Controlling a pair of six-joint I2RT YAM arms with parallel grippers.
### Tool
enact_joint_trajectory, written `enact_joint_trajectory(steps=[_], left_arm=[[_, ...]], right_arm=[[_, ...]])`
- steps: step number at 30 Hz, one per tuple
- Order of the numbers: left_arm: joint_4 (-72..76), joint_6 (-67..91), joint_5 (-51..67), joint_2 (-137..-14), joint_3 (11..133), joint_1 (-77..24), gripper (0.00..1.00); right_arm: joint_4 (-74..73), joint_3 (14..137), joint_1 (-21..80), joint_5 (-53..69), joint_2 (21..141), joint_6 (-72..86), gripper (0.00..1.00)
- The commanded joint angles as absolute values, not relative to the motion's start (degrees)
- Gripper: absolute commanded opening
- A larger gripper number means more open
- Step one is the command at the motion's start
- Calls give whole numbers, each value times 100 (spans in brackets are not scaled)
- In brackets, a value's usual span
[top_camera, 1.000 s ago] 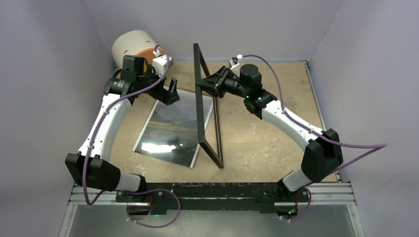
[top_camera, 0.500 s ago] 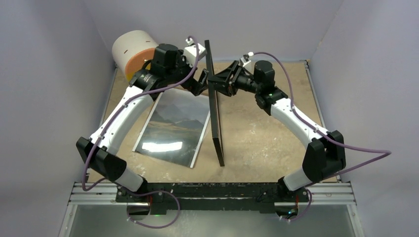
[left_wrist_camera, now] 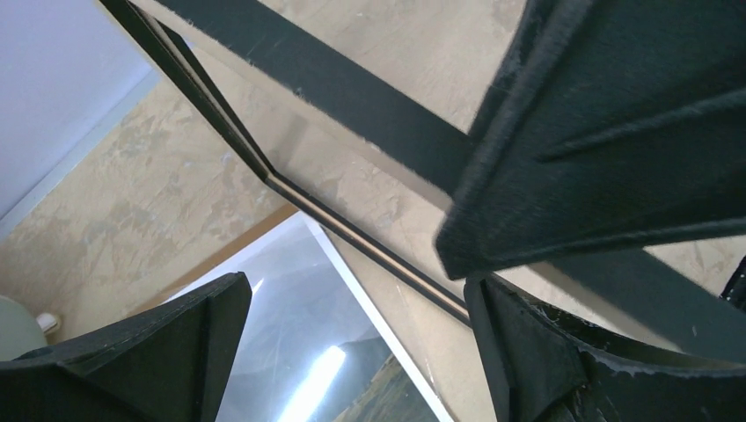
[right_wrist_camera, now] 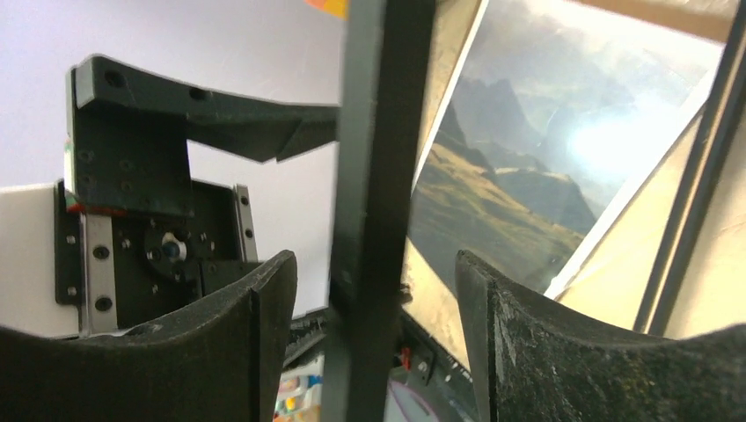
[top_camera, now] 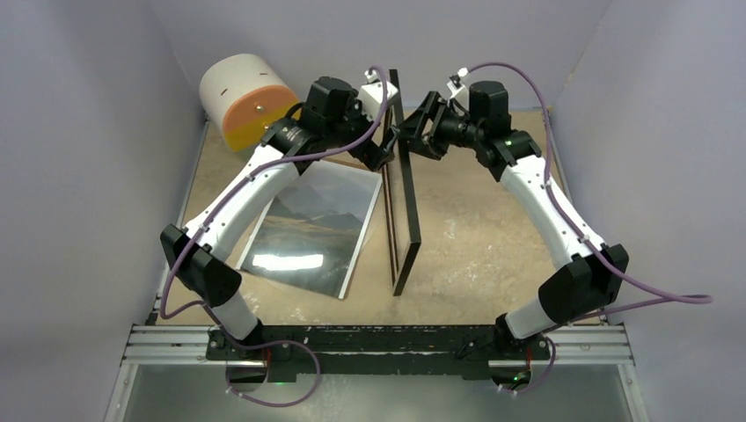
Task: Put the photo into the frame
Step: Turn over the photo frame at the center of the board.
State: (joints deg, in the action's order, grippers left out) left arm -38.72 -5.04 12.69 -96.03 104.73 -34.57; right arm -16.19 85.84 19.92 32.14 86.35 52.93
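The frame (top_camera: 406, 220) stands on one long edge near the table's middle, almost upright, the bare table showing through it. My right gripper (top_camera: 415, 132) is open around its top part; the black bar (right_wrist_camera: 378, 176) runs between the fingers with a gap on each side of my right gripper (right_wrist_camera: 374, 264). My left gripper (top_camera: 380, 149) is wide open against the frame's left face, whose black border (left_wrist_camera: 352, 97) passes by the right finger of my left gripper (left_wrist_camera: 356, 294). The photo (top_camera: 308, 229) lies flat, picture up, left of the frame; it also shows as the photo (left_wrist_camera: 299, 352) and the photo (right_wrist_camera: 501, 193).
A white cylinder with an orange face (top_camera: 245, 97) lies at the back left corner. A thin brown edge (left_wrist_camera: 237, 251) shows beyond the photo's far side. Grey walls close in the table on three sides, and a metal rail (top_camera: 378, 343) runs along the near edge.
The frame has been tipped from leaning left to nearly upright. My right jaws have opened off its top edge. My left arm has swung from over the photo up to the frame's left face.
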Motion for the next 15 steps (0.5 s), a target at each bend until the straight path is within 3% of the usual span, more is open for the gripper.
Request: enact_joint_trajectory(steps=[1, 7, 15], left_arm=[[-3777, -441, 1114, -9642, 10802, -3534, 100], [-3864, -534, 992, -9554, 10626, -3534, 100], [-3926, -945, 471, -9159, 9880, -3531, 100]], right_arm=[[-2749, 9243, 1978, 2788, 8681, 4292, 67], [-3429, 9679, 1978, 2218, 8739, 3667, 55], [-4756, 10381, 1978, 110, 8810, 2451, 45]])
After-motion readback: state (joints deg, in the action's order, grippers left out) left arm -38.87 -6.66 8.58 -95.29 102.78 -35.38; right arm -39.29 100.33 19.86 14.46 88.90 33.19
